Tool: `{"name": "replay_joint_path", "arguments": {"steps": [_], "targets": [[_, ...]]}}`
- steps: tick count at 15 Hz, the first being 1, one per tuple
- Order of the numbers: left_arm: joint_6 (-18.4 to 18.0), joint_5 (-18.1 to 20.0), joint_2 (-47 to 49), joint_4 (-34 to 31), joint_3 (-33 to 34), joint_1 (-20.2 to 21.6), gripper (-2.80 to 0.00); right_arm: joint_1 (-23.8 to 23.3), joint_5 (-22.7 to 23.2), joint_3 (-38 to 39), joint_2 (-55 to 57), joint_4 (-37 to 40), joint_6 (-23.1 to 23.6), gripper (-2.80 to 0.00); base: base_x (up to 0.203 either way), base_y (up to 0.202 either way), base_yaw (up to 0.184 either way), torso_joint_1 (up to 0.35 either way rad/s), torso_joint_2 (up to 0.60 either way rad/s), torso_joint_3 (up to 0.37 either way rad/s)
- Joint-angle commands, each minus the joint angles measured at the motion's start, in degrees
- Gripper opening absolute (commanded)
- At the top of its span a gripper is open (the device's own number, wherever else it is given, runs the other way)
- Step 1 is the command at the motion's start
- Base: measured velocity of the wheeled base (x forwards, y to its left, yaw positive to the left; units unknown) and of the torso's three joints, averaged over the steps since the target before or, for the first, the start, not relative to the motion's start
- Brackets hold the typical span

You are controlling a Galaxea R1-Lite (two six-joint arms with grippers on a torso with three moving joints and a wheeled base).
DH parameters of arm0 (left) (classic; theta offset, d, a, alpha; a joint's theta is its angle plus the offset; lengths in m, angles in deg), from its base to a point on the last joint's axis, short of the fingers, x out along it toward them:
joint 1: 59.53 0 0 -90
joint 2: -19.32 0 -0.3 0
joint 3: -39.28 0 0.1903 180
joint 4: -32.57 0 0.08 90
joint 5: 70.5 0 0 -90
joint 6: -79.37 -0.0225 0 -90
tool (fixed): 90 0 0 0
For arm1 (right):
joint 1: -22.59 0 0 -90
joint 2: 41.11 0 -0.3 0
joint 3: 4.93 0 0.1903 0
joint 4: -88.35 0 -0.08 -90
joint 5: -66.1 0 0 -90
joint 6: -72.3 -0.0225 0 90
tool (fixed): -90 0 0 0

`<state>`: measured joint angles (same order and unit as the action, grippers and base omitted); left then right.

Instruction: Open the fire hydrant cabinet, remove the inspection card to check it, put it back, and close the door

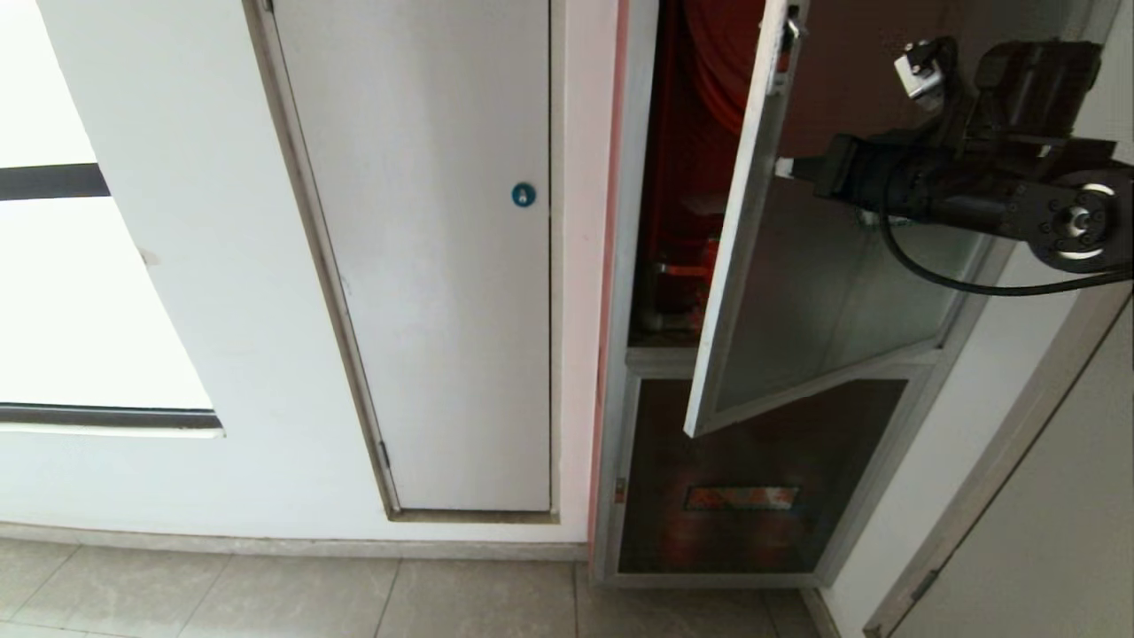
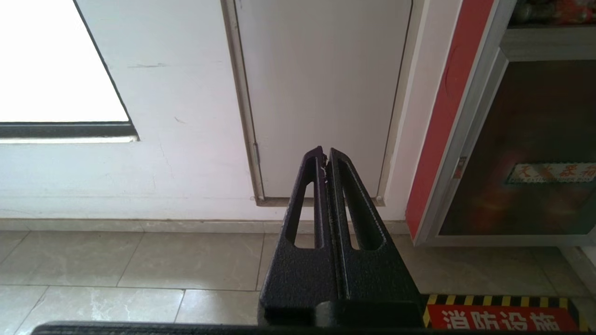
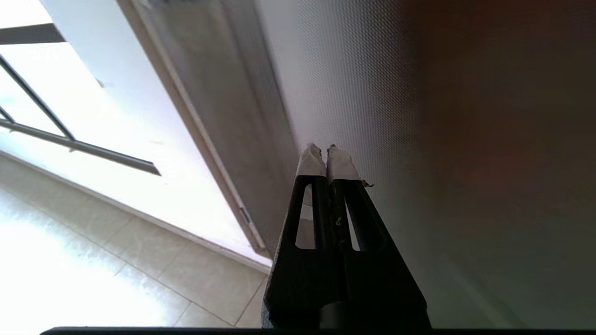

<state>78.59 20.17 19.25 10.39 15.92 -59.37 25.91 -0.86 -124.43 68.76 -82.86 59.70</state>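
Fire hydrant cabinet (image 1: 620, 372): right of the plain door (image 1: 425, 266), set in the same wall. Its door (image 1: 753, 239) stands ajar; hose (image 1: 709, 62) inside (upper compartment). Right gripper (image 1: 784, 167): fingertips against the door's outer face.

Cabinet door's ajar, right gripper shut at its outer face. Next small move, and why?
Probably keep pushing the aluminium-framed tinted-glass door closed with the shut right gripper: its tips sit at the door's outer face, and the gap onto the red hose is still open.
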Motion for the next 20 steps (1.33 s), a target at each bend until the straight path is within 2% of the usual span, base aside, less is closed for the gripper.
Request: {"name": "replay_joint_path", "arguments": {"steps": [1,7,14,17,20], "targets": [[0.0,0.0,0.0,0.0,0.4,0.0,-2.80,0.0,0.1,-4.7,7.4,-0.2,0.0,-2.80,0.000,0.000,0.000,0.000,0.00,0.000],[0.0,-0.1,0.0,0.0,0.4,0.0,-2.80,0.0,0.1,-16.1,18.2,-0.2,0.0,-2.80,0.000,0.000,0.000,0.000,0.00,0.000],[0.0,0.0,0.0,0.0,0.4,0.0,-2.80,0.3,-0.2,-15.6,18.9,-0.3,0.0,-2.80,0.000,0.000,0.000,0.000,0.00,0.000],[0.0,-0.1,0.0,0.0,0.4,0.0,-2.80,0.2,-0.3,-9.7,13.3,-0.1,-0.1,-2.80,0.000,0.000,0.000,0.000,0.00,0.000],[0.0,0.0,0.0,0.0,0.4,0.0,-2.80,0.2,-0.3,5.2,2.2,-1.8,0.1,-2.80,0.000,0.000,0.000,0.000,0.00,0.000]]}}
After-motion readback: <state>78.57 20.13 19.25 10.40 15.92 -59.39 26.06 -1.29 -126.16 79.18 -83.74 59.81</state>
